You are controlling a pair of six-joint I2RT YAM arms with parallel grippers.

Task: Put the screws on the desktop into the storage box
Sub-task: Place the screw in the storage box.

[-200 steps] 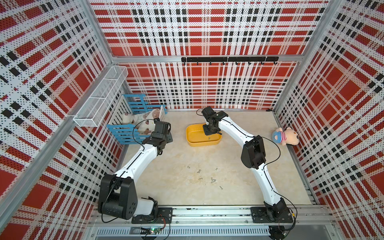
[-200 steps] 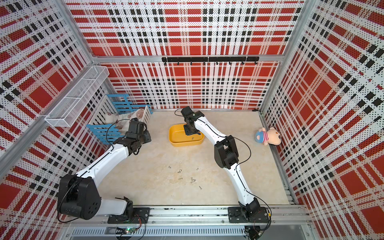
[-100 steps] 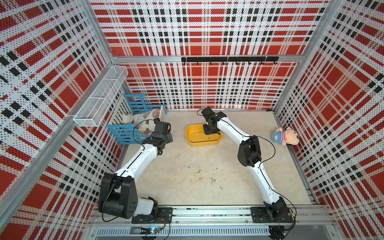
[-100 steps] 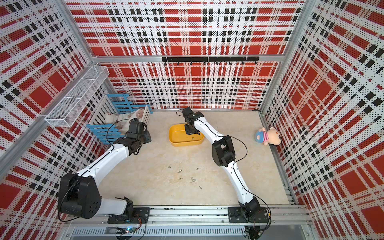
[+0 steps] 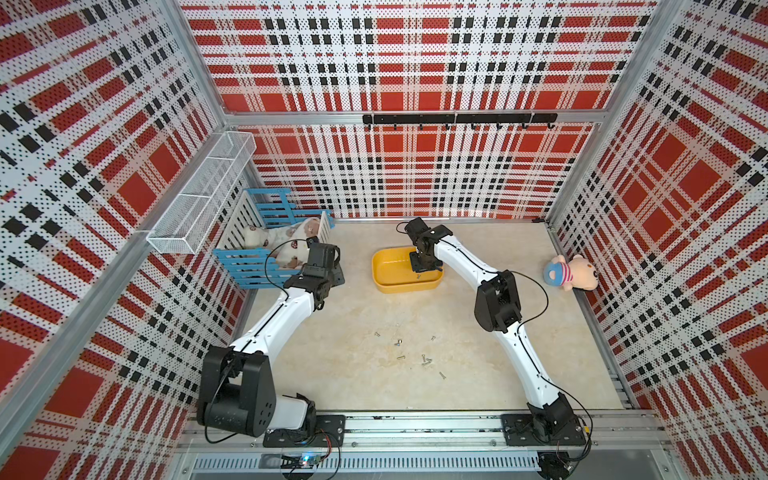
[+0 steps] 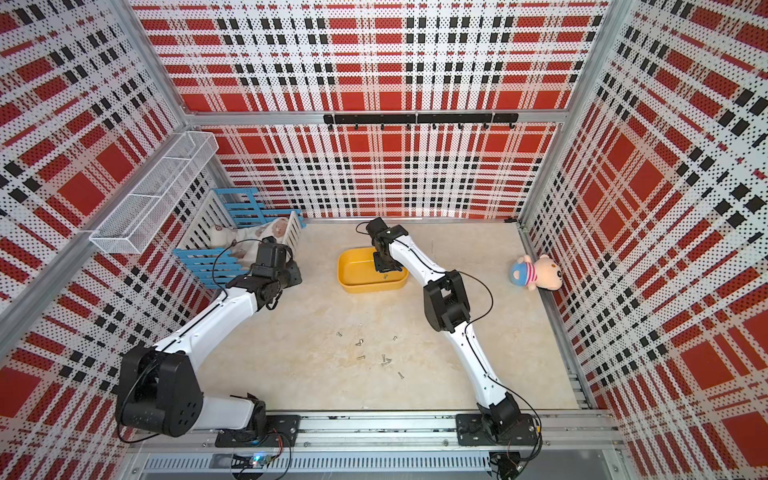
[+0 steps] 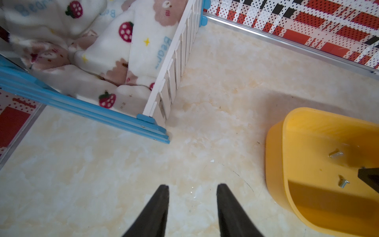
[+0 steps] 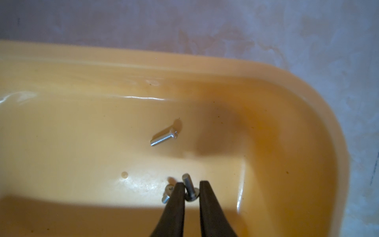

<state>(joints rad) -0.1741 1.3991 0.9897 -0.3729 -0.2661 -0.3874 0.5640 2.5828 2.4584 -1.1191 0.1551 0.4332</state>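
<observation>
Your right gripper (image 8: 191,182) sits low in the box (image 8: 205,61), jaws barely parted around a screw (image 8: 189,188), probably so it can't bounce out; the left gripper (image 7: 192,185) hangs open.

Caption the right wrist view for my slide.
Right gripper, slightly open, straddles a screw in the yellow box, where two other screws already lie.

Arm links (image 5: 286,316): smooth white shells
Joints (image 5: 496,301): blocky black housings
Cables (image 5: 547,298): thin, black
Fingers (image 7: 155,211): black, tapered, pointed
Bases (image 5: 513,430): flat black plates
</observation>
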